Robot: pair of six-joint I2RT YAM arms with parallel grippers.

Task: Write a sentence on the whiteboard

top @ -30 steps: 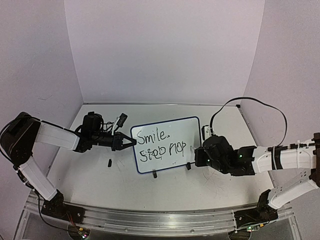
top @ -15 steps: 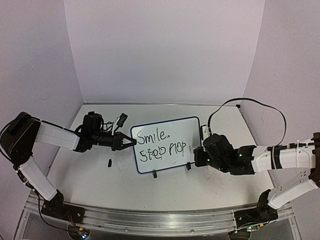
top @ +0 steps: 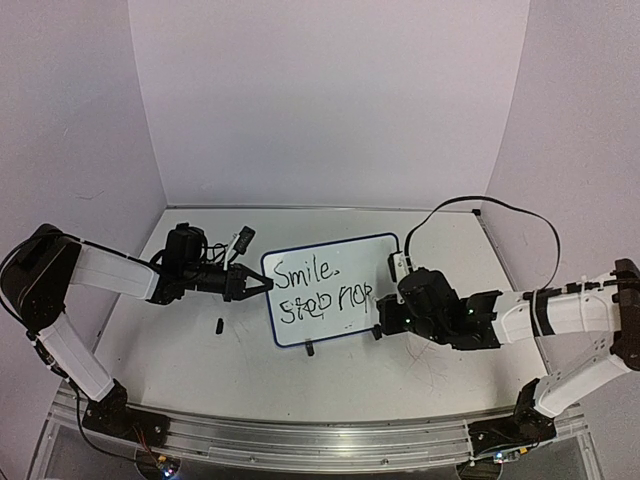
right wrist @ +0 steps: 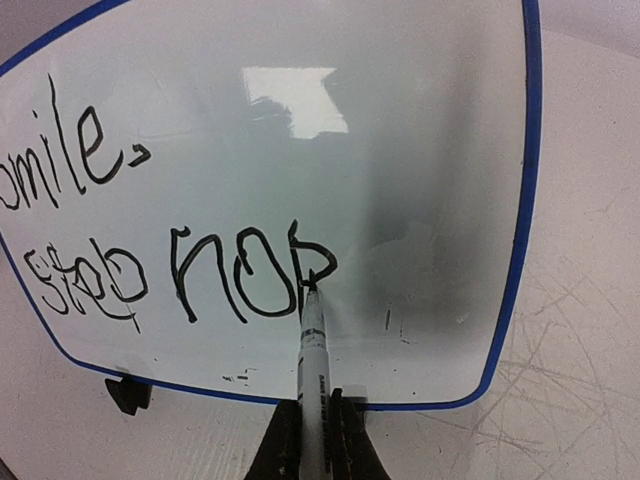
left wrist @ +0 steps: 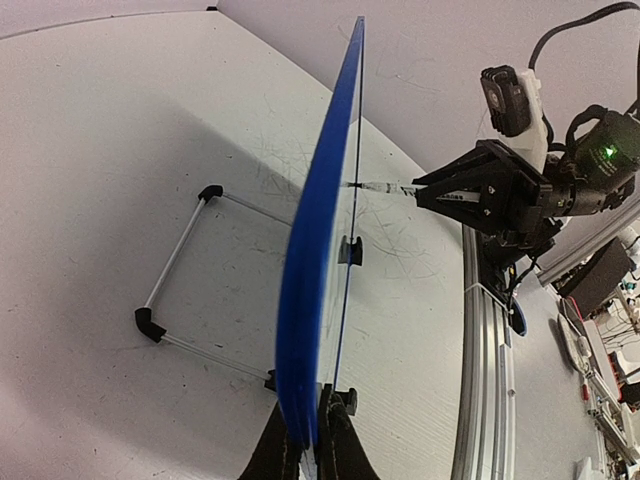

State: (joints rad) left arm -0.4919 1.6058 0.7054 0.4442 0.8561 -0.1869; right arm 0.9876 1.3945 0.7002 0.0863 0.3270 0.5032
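The whiteboard (top: 345, 262) stands tilted on the table, blue-rimmed, with black feet. My left gripper (top: 262, 285) (left wrist: 310, 425) is shut on its left edge (left wrist: 318, 260). The sentence (top: 322, 289) (right wrist: 180, 270) reads "Smile." with "Stop nop" below it. My right gripper (top: 383, 318) (right wrist: 312, 405) is shut on a white marker (right wrist: 312, 345), whose black tip touches the board at the bowl of the last "p". From the left wrist view, the marker (left wrist: 378, 186) meets the board's face and the right gripper (left wrist: 455, 192) is behind it.
A small black cap (top: 219, 325) lies on the table left of the board. The board's wire stand (left wrist: 175, 255) reaches out behind it. The tabletop (right wrist: 580, 330) is scratched with grey marks. A metal rail (top: 300, 440) runs along the near edge.
My right arm has shifted left towards the board with the marker in its grip. The left arm and the whiteboard have stayed still.
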